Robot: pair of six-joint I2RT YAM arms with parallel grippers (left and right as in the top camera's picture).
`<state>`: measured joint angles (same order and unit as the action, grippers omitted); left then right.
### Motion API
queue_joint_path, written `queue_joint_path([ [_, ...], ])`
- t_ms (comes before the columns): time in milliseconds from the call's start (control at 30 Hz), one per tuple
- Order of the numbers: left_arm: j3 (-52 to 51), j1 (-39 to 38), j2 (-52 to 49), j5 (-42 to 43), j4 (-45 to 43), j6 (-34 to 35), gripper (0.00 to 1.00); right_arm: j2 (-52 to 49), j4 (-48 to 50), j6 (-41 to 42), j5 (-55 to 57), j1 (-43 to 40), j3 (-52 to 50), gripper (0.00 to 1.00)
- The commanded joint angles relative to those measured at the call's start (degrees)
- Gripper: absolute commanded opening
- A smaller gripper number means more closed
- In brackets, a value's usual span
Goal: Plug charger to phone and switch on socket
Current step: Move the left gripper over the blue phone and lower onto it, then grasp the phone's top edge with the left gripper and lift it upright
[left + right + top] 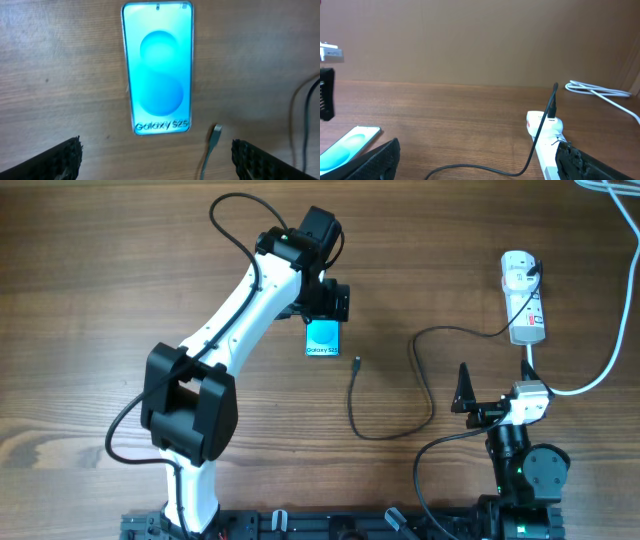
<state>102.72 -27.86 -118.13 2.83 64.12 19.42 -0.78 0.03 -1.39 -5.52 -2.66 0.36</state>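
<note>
- Your left pincer [155,152] hangs over the table [60,75], its ridged fingers [62,159] spread wide and holding nothing.
- Just past them the charger [215,135] shows its connector tip, lying loose just beside the near corner of the phone [157,70], not touching it.
- You see that phone flat on the table, cyan screen up, its black text towards the pincer.
- Your right pincer [477,157] sits raised at the table's right side, jaws wide and empty, well apart from the phone.
- Farthest off, the socket [527,310] lies near the right edge, the charger's white adapter seated on its far end; the black cable loops between.
</note>
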Motion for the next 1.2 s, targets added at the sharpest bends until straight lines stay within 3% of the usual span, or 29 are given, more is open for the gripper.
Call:
queue_joint_path([
  [0,0.59,-0.11,-2.38,-0.35,-3.10,10.14,1.00,0.35,0.20,0.02,-0.07,0.22,-0.07,1.00],
  [333,0.59,-0.44,-10.34,-0.35,-7.96,10.21,1.00,0.35,0.20,0.04,-0.07,0.24,-0.07,1.00],
  [567,0.57,-0.48,-13.90,-1.01,-9.20,1.75,1.00,0.35,0.20,0.04,-0.07,0.24,-0.07,1.00],
  [1167,0.35,-1.66,-16.85,-3.65,-9.99,2.03,1.00,0.35,0.20,0.02,-0.07,0.24,-0.07,1.00],
])
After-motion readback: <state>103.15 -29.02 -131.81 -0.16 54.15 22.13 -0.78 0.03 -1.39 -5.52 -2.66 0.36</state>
